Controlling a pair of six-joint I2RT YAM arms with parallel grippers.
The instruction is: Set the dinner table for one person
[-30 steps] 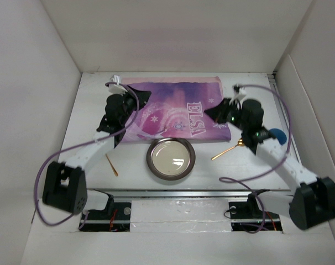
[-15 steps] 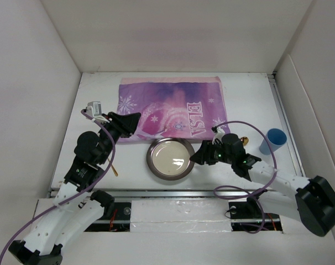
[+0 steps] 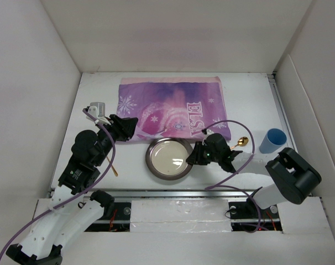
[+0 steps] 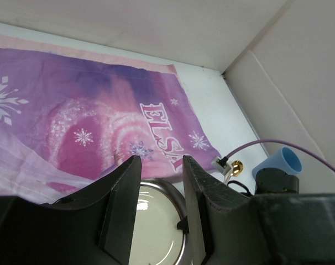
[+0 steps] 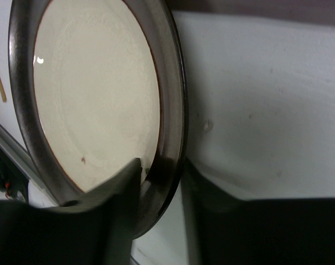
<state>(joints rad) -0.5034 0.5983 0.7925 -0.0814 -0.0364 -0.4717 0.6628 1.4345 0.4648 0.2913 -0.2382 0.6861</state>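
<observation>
The dinner table is a white top carrying a purple "ELSA" mat at the back. A dark-rimmed, cream plate lies flat just in front of the mat. My right gripper is closing on the plate's right rim, one finger inside the plate and one outside on the table. My left gripper hangs open and empty over the mat's near left corner. In the left wrist view the left gripper frames the plate below it.
A gold spoon lies right of the plate, and a blue cup stands further right. A thin gold utensil lies left of the plate, partly under my left arm. A metal rail runs along the near edge. White walls enclose the table.
Both grippers came nearer. The right one dropped to the plate's right rim and is closing on it. The left one opened and drew back to the left.
</observation>
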